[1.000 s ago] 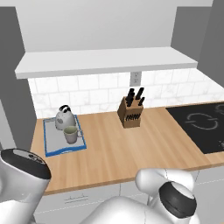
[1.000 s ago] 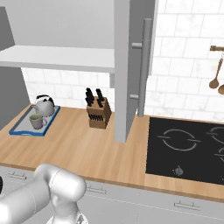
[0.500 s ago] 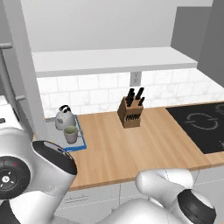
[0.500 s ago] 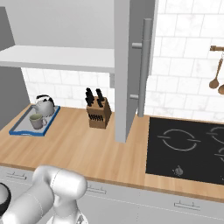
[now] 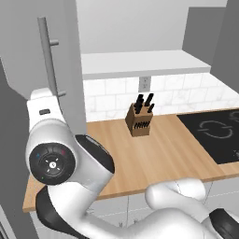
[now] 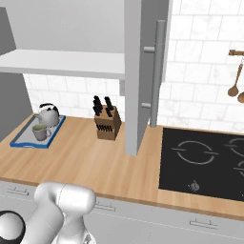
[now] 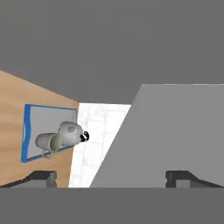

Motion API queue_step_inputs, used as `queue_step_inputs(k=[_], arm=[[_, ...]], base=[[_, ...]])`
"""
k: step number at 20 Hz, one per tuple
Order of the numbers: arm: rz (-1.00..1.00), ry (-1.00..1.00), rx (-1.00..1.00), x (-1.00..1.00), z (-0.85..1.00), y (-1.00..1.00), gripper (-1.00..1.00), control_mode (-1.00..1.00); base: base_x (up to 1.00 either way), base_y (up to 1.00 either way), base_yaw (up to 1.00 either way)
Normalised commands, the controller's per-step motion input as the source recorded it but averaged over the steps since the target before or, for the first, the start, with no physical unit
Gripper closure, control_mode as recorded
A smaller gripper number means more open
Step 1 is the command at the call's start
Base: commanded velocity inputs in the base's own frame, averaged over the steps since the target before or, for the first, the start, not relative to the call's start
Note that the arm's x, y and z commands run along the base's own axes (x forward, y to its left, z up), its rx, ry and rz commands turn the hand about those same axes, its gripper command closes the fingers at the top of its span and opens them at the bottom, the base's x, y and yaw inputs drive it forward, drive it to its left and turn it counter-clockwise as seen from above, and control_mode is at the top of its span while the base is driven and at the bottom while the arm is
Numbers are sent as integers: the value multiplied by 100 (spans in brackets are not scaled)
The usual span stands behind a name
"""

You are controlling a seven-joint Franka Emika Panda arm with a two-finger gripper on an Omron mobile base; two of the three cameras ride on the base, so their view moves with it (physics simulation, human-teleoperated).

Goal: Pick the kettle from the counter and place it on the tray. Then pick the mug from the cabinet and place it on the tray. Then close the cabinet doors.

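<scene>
The silver kettle (image 6: 48,114) and the grey-beige mug (image 6: 40,132) both stand on the blue-rimmed tray (image 6: 20,139) at the left end of the wooden counter (image 6: 95,162). In the hand view, the kettle (image 7: 71,131) and mug (image 7: 47,142) lie on the tray (image 7: 31,118), off to the left. My gripper (image 7: 111,178) is open with nothing between its fingertips (image 7: 42,177). A grey cabinet door panel (image 7: 175,131) is right ahead of it. The left cabinet door (image 5: 42,56) with its bar handle stands beside my raised arm. The right door (image 6: 143,71) stands open, edge-on.
A brown knife block (image 6: 107,122) stands at the back of the counter near the middle. The black stovetop (image 6: 205,159) lies to the right, with wooden utensils (image 6: 236,83) hanging on the tiled wall. The white cabinet shelf (image 5: 140,65) runs above the counter.
My arm has swung up at the left and now hides the tray in the left base view. The left cabinet door has swung further in toward the shelf. Kettle and mug have not moved.
</scene>
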Motion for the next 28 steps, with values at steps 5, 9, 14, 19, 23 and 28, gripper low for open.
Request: queue_step_inputs(k=[5,9,14,19,23,28], arm=[[-14,2,2,42,7,-74,-100,-100],[-14,2,0,51,4,-71,-100,-100],[-9,4,0,78,0,-54,-100,-100],[-5,16,0,96,-1,-32,-100,-100],[0,21,0,100,-3,-29,-100,-100],[0,21,0,100,-10,-26,-100,-100]], base=[[0,0,0],[0,0,0],[0,0,0],[0,0,0],[0,0,0],[0,0,0]])
